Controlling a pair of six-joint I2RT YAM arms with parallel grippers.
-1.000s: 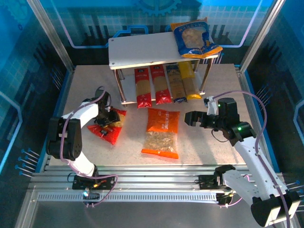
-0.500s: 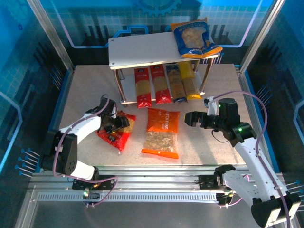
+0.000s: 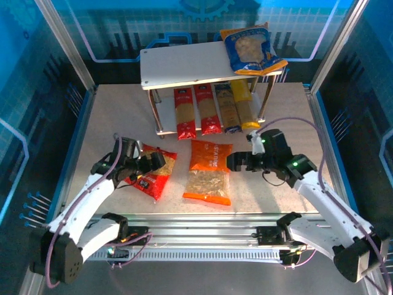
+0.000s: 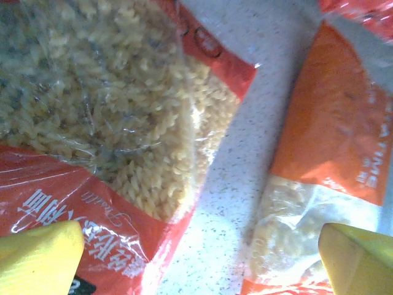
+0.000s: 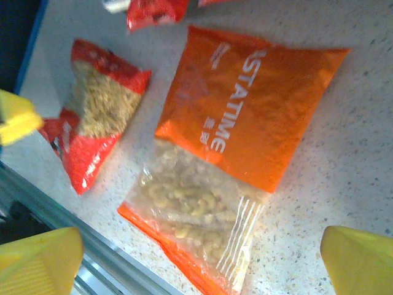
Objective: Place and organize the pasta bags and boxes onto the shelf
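The red puffy plastic bag of short pasta lies on the speckled table beside the orange plastic bag. We judge it soft, light and slippery, best pinched mid-body. Left gripper and right gripper gape wide, empty.
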